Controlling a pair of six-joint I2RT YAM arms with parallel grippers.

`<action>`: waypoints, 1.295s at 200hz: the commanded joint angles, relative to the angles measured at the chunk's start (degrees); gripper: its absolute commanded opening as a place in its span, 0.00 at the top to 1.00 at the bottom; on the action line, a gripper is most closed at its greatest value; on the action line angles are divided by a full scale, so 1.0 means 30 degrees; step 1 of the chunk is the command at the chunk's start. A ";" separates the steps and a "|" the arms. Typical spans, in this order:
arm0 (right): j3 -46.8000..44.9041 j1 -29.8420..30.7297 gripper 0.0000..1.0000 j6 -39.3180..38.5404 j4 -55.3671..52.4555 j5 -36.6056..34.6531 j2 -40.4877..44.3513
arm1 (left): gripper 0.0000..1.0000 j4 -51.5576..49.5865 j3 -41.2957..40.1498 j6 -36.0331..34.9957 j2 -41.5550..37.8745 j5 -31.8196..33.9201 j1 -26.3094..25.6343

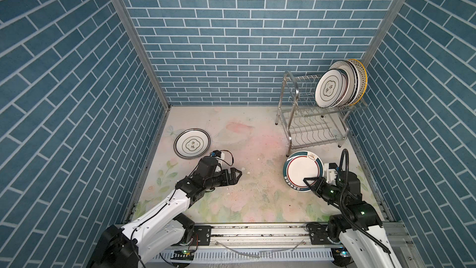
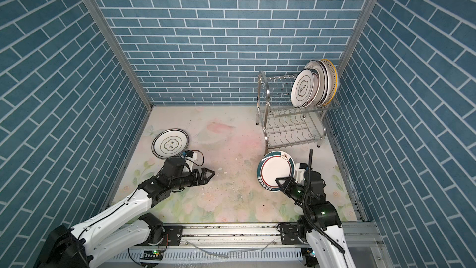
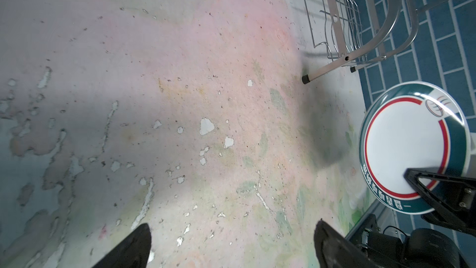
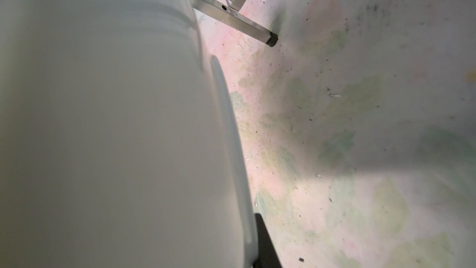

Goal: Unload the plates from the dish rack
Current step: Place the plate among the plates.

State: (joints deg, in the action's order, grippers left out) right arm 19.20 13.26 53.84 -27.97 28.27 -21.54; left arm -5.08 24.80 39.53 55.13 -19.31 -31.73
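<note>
Right end effector (image 1: 308,180) is clamping the teal-banded plate (image 1: 300,169) by its rim, tilted above the tabletop (image 1: 257,135) near the dish rack (image 1: 291,91) — level it before lowering. Left end effector (image 1: 238,175) is hanging wide open, empty.

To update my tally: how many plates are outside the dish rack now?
2. The character-marked plate lies on the table near the left tool; the teal-banded plate is gripped by the right tool. None seems hidden.
</note>
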 commanded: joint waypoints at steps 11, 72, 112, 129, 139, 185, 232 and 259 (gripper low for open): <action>-0.0197 0.1206 1.00 0.1124 0.5620 0.0612 -0.2825 | 0.01 0.2691 0.0287 0.0153 0.0946 -0.1293 0.0039; 0.2876 0.6814 1.00 0.1062 1.2299 -0.1744 -1.2423 | 0.01 0.4540 0.0845 0.0074 0.2395 -0.1741 0.0007; 0.5144 0.8442 1.00 0.1531 1.4646 -0.1805 -1.5967 | 0.01 0.5268 0.0846 0.0123 0.3345 -0.1796 0.0048; 0.5774 0.8734 1.00 0.1642 1.4780 -0.1698 -1.6334 | 0.01 0.5366 0.0721 0.0152 0.3309 -0.1655 0.0036; 0.6051 0.8837 1.00 0.1671 1.4773 -0.1591 -1.6402 | 0.01 0.5674 0.0629 0.0181 0.3197 -0.1591 0.0042; 0.6429 0.9038 1.00 0.2326 1.5975 -0.0860 -1.7111 | 0.02 0.7168 0.0596 0.0297 0.3369 -0.1710 0.0084; 0.6857 0.9376 1.00 0.3375 1.8228 -0.0178 -1.8831 | 0.17 1.0144 0.0355 0.1094 0.4542 -0.2147 0.1079; 0.7136 0.9585 1.00 0.3811 1.9649 -0.0122 -1.9711 | 0.28 1.1812 0.0390 0.1590 0.5592 -0.2618 0.1553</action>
State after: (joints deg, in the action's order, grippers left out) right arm 36.93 41.25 62.43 22.09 26.30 -79.42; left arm 23.46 26.26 42.81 69.76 -25.34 -28.32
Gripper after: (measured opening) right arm 0.120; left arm 0.762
